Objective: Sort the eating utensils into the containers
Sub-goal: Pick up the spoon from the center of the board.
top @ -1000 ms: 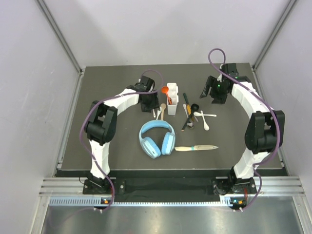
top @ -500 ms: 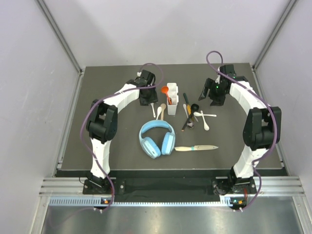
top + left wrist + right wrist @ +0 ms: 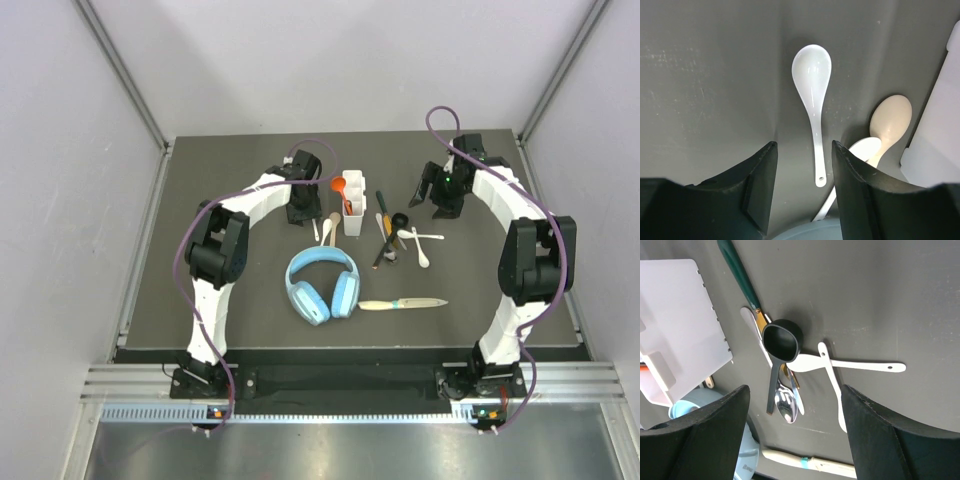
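The white caddy point(image 3: 353, 206) stands mid-table with the orange-red spoon point(image 3: 341, 186) in it. My left gripper point(image 3: 301, 205) is open and empty just left of it. In the left wrist view my left gripper point(image 3: 804, 175) hangs over the handle of a white spoon point(image 3: 812, 100), beside a beige spoon point(image 3: 890, 117) and another white spoon point(image 3: 860, 150). My right gripper point(image 3: 437, 196) is open and empty. In the right wrist view my right gripper point(image 3: 795, 420) is above a black scoop point(image 3: 782, 340), a metal spoon point(image 3: 786, 404), two white spoons point(image 3: 850, 364) and a green-handled utensil point(image 3: 740, 275).
Light-blue headphones point(image 3: 322, 283) lie in front of the caddy. A pale-handled knife point(image 3: 403, 303) lies to their right, near the front. The caddy's edge point(image 3: 940, 135) is close on the left gripper's right side.
My left arm's wrist and elbow have shifted slightly beside the caddy. My right gripper has hardly moved. No utensil has moved.
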You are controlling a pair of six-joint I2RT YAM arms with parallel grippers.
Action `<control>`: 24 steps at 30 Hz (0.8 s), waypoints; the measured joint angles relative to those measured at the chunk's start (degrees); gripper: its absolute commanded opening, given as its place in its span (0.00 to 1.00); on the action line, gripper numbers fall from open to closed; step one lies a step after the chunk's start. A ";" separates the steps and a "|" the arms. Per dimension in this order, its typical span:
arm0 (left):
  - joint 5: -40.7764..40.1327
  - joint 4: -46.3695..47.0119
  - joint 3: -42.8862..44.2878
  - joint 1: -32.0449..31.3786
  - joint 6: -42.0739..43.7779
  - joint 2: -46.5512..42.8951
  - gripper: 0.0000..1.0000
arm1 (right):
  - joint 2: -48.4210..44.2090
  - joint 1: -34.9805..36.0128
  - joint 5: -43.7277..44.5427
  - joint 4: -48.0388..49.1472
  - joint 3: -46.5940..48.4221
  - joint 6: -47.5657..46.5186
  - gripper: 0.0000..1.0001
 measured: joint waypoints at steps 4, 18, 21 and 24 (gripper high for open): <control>-0.52 -0.02 0.28 0.00 0.00 0.09 0.51 | 0.00 -0.50 -0.24 0.07 0.00 0.00 0.73; -3.32 -4.26 11.52 0.00 0.22 7.74 0.23 | 0.00 -1.70 -0.81 0.11 -0.02 0.02 0.73; -3.69 -4.50 11.17 0.00 -0.07 7.63 0.08 | 0.00 -1.79 -1.01 0.15 -0.07 0.02 0.73; -4.02 -4.39 10.32 0.00 -0.33 6.58 0.00 | 0.00 -2.08 -1.22 0.20 -0.15 0.02 0.73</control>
